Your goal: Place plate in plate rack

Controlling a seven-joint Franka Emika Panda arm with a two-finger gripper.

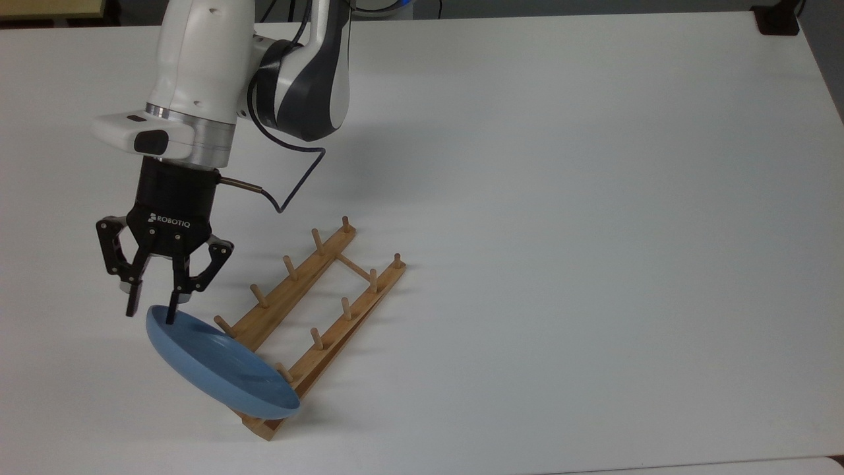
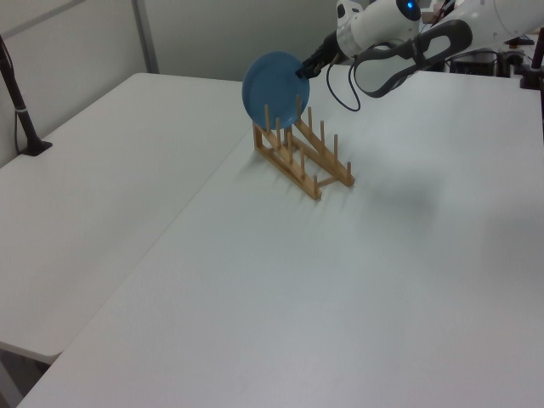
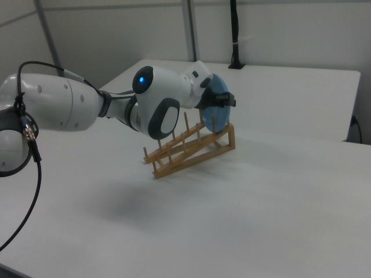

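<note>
Top view: plate (image 1: 221,369) (tilted) among rack pegs (image 1: 316,340)

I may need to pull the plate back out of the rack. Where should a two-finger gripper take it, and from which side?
Grip the plate by its raised upper rim, coming from above, one finger on each face. It stands on edge in the end slot of the plate rack, so that rim is the free part. The open gripper already straddles it in the top view.

"ROBOTIQ" stands in white letters on the black pincer (image 1: 152,308) body.
</note>
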